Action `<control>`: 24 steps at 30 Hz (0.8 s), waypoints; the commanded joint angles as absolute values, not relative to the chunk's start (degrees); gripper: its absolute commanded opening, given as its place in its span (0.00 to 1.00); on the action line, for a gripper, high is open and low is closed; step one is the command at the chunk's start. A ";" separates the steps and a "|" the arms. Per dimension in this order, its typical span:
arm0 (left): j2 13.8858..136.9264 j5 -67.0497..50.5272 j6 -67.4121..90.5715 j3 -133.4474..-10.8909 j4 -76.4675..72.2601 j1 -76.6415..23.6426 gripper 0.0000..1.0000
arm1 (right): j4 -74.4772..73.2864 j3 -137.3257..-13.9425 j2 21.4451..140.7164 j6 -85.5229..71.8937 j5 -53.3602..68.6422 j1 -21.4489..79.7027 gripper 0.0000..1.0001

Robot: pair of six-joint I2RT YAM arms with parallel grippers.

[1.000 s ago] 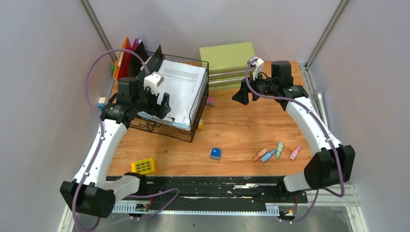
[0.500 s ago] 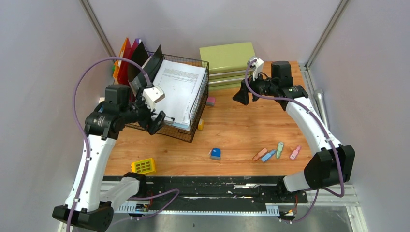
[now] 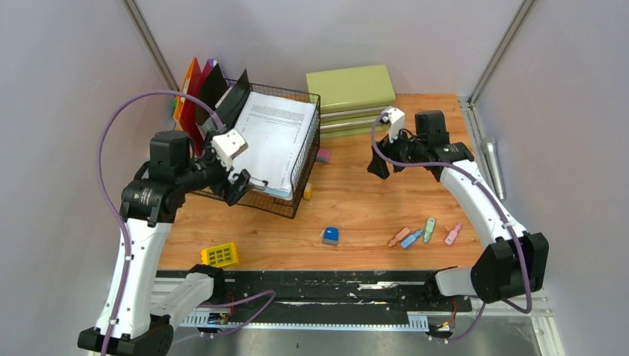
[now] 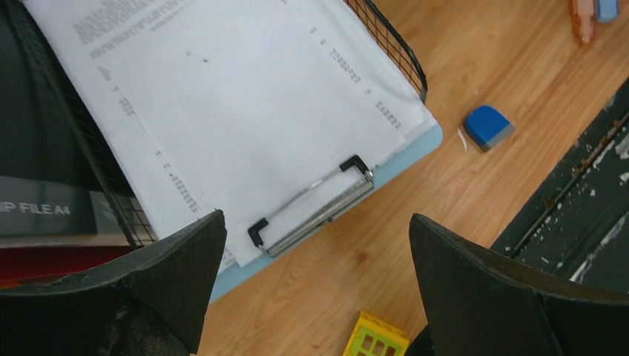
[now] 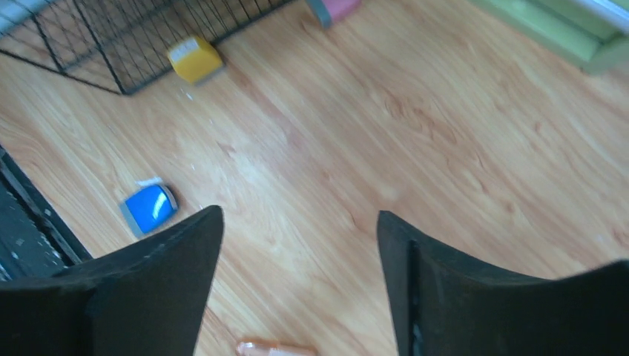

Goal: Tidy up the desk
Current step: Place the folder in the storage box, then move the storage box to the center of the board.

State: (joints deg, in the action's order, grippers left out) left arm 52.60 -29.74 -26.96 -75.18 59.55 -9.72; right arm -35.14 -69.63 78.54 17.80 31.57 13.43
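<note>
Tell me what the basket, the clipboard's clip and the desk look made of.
Basket: thin black wire in an open grid, probably coated metal. Clip: bright silvery bar with black ends, looks like metal. Desk: orange-brown wood-grain planks, smooth with a soft sheen; real wood or laminate, I cannot tell.

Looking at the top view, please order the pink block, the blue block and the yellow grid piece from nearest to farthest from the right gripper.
From the right gripper:
1. pink block, just left of it.
2. blue block, front middle.
3. yellow grid piece, front left.
</note>
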 commanded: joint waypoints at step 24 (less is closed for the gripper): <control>80.34 -5.25 -7.49 -86.77 30.14 -32.71 0.99 | -41.44 -56.13 66.65 24.47 17.62 13.80 0.82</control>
State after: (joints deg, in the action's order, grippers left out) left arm 75.90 -19.05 -10.00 -84.82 37.23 -28.97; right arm -44.86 -55.55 65.93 26.65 18.96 13.47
